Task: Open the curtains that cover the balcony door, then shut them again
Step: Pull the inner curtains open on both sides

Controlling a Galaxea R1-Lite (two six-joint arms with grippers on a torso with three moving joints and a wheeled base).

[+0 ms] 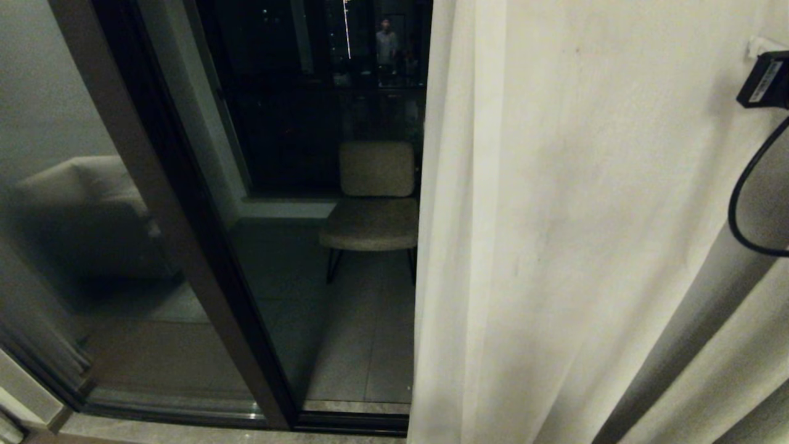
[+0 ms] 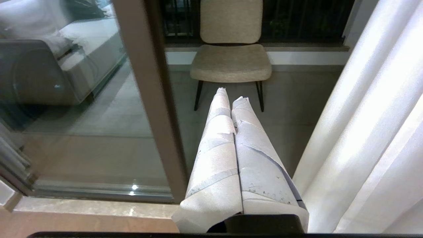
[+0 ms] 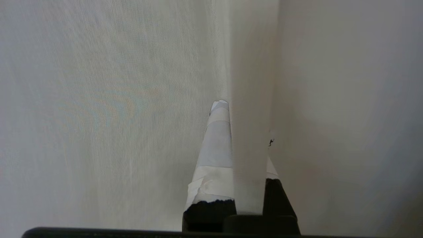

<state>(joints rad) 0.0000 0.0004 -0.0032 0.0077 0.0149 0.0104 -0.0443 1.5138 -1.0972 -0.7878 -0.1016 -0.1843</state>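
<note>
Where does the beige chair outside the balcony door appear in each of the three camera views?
Head view: the chair stands behind the glass, centre of the picture, just left of the curtain edge.
Left wrist view: chair at top centre, beyond the left gripper.
Right wrist view: not in it; only curtain fabric.
Shared landmark: the curtain, which shows in all three views.

Curtain (image 1: 585, 234) rt, balcony door (image 1: 185, 234) lt, chair (image 1: 373, 203) behind glass.

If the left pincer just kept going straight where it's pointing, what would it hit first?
Probably the door glass: the shut left pincer aims at the chair behind that pane. Depth is unclear.
</note>
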